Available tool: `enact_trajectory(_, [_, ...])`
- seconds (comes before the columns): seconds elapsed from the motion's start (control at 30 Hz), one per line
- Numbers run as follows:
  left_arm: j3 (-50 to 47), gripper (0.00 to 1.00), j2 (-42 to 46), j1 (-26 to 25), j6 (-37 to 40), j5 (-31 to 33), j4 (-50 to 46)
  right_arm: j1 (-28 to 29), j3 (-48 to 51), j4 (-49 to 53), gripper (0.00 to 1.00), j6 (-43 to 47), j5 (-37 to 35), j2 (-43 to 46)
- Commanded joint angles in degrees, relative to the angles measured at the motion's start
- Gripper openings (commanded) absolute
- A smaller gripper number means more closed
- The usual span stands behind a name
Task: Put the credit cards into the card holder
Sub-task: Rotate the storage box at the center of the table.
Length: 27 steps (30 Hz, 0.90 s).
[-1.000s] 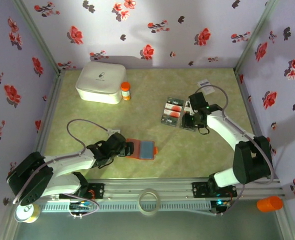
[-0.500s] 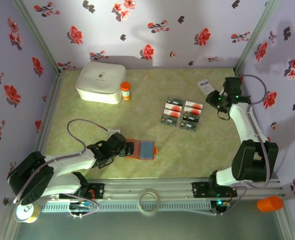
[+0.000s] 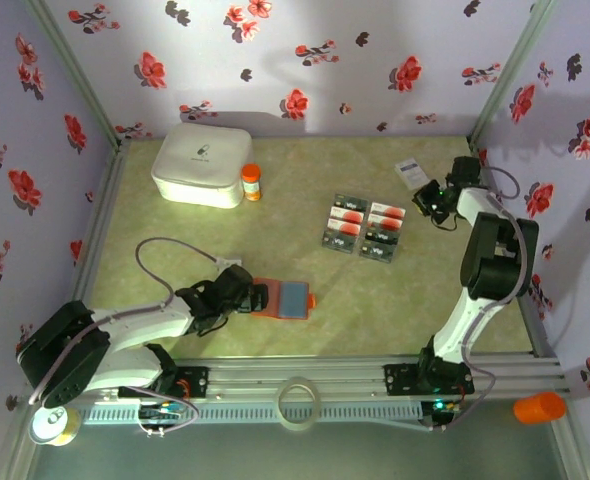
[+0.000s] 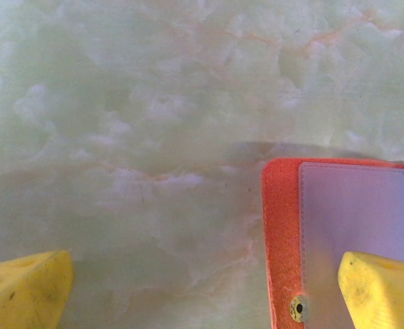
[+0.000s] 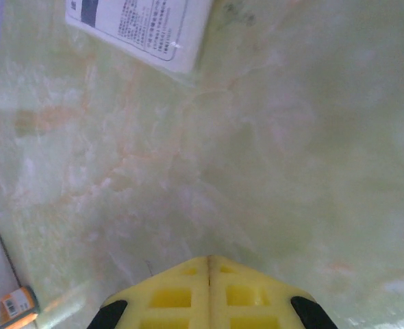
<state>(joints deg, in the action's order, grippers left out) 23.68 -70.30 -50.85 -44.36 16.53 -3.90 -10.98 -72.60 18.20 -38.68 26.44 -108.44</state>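
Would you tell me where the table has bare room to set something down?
Free: the green tabletop between the small orange-capped bottle and the dark red-blotched credit cards, and right of the flat orange card holder. Crowded near the cards and right gripper.

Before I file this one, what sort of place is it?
Probably a staged robot test booth, not a real room: floral-print walls box in a green marbled tabletop, with the left arm and right arm bolted to a metal rail at its near edge.

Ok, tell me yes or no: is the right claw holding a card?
No, the right claw is shut, its jaws pressed together with nothing between them, above the bare table.
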Motion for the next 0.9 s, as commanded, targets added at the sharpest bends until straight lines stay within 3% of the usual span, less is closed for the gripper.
enact_trajectory(0.0, [1.37,1.0,-0.87,-0.48,1.15,1.38,-0.86,0.03,-2.87,-4.54,0.0,-2.41,8.96,-3.77])
enact_trajectory(0.4, [2.16,1.0,-2.35,-0.57,1.47,0.96,-0.49,1.22,4.0,-14.48,0.0,-4.57,21.5,-6.1])
enact_trajectory(0.87, [1.46,1.0,-0.37,-0.57,1.73,1.06,-0.56,4.94,22.09,-25.48,0.0,-9.31,21.42,5.64])
